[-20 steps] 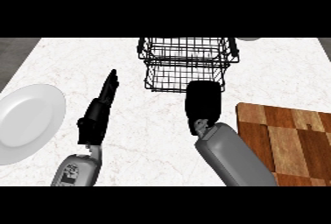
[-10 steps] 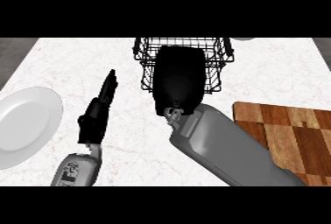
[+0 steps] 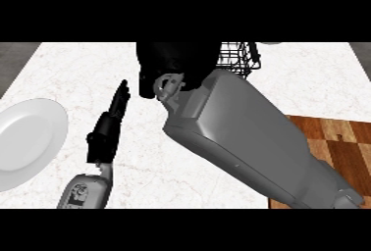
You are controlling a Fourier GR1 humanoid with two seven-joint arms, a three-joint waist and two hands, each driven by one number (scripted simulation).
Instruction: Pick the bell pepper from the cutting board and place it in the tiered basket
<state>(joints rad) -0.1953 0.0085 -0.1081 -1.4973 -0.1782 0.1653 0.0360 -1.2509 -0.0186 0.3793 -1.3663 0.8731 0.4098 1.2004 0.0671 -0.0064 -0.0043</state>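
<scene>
My right hand (image 3: 174, 63) is raised close to the view, over the near left part of the black wire tiered basket (image 3: 243, 56). Its back faces me, and its grey forearm (image 3: 246, 142) crosses the middle of the picture. Hand and forearm hide most of the basket, leaving only its right side showing. No bell pepper shows anywhere. The wooden cutting board (image 3: 340, 142) lies at the right, partly under the forearm, and its visible part is bare. My left hand (image 3: 109, 130) rests at the left on the counter, open with straight fingers pointing away.
A white round plate (image 3: 25, 142) lies at the left edge on the white marble counter (image 3: 311, 88). A pale object (image 3: 272, 43) is cut off by the top edge behind the basket.
My right hand and forearm have risen and swung left and forward, from beside the cutting board to over the basket, now covering most of it. The left hand has stayed still.
</scene>
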